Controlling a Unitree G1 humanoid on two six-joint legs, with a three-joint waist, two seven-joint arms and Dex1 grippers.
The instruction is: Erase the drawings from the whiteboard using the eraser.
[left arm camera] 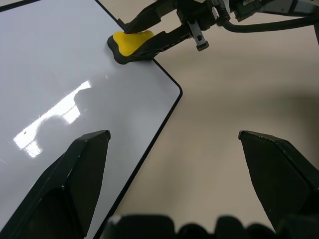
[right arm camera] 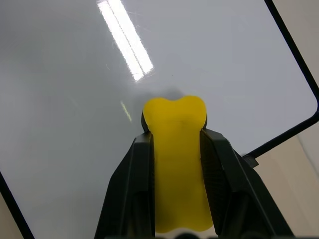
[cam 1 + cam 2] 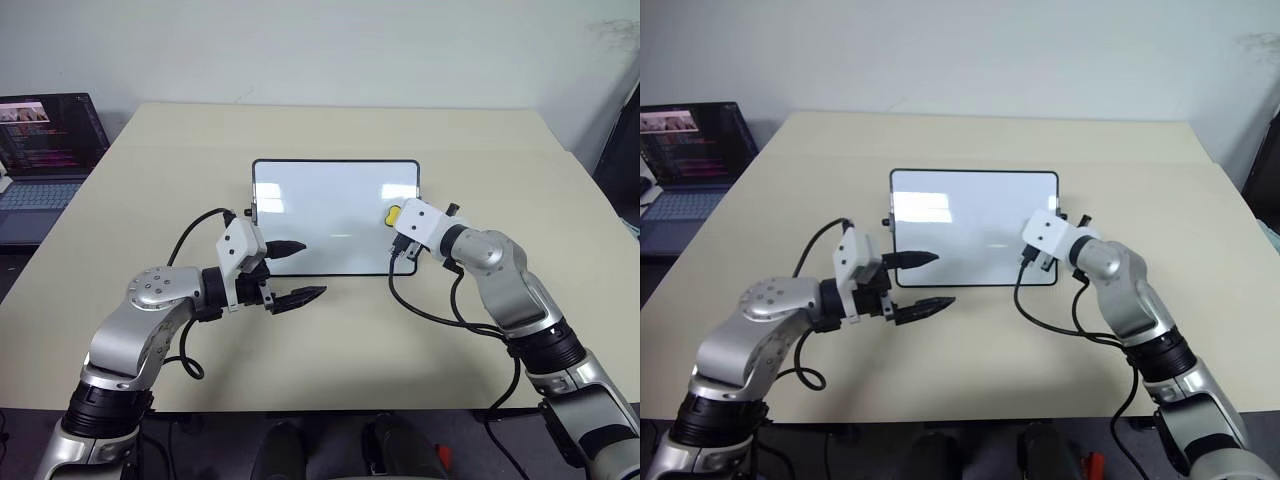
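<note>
Right gripper (image 2: 175, 149) fingers tight on eraser (image 2: 177, 144), left gripper (image 1: 182, 164) agape

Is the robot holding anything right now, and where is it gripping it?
The right gripper pinches the yellow eraser by its long sides, on the whiteboard. The left gripper is open, holding nothing.
</note>
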